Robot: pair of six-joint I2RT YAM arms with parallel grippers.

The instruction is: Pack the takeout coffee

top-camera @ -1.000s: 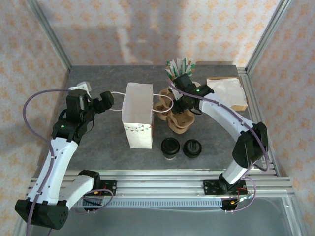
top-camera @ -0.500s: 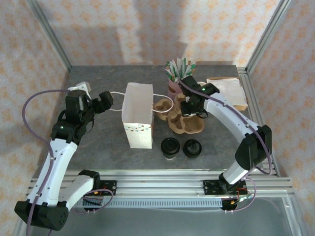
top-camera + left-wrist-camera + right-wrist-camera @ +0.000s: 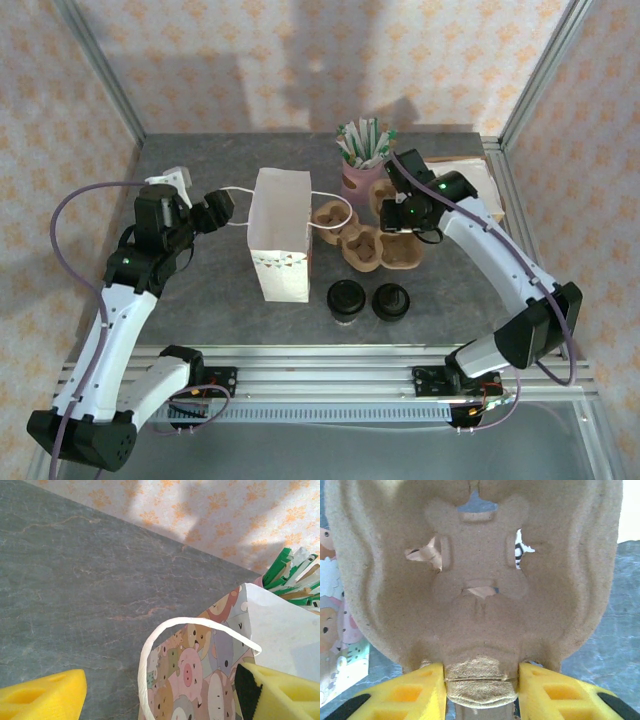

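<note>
The takeout coffee (image 3: 346, 298), a pale cup under a black lid, stands in front of the white paper bag (image 3: 280, 235). My right gripper (image 3: 392, 215) is shut on the middle bridge of a brown pulp cup carrier (image 3: 365, 248) just right of the bag. In the right wrist view its yellow fingers (image 3: 415, 692) pinch that bridge, and the carrier (image 3: 475, 575) spreads out ahead of them. My left gripper (image 3: 222, 208) is open at the bag's left handle. In the left wrist view the white handle loop (image 3: 147, 650) lies between the fingers (image 3: 42, 697), beside the cartoon-printed bag (image 3: 200, 670).
A separate black lid (image 3: 390, 302) lies right of the coffee. A pink cup of green-and-white sticks (image 3: 362, 170) stands behind the carrier. Napkins on brown paper (image 3: 460, 185) lie at the back right. A small white camera mount sits behind the left gripper.
My right gripper has moved to the right and pulled the cup carrier with it, away from the bag. The left arm has barely moved at the handle.
</note>
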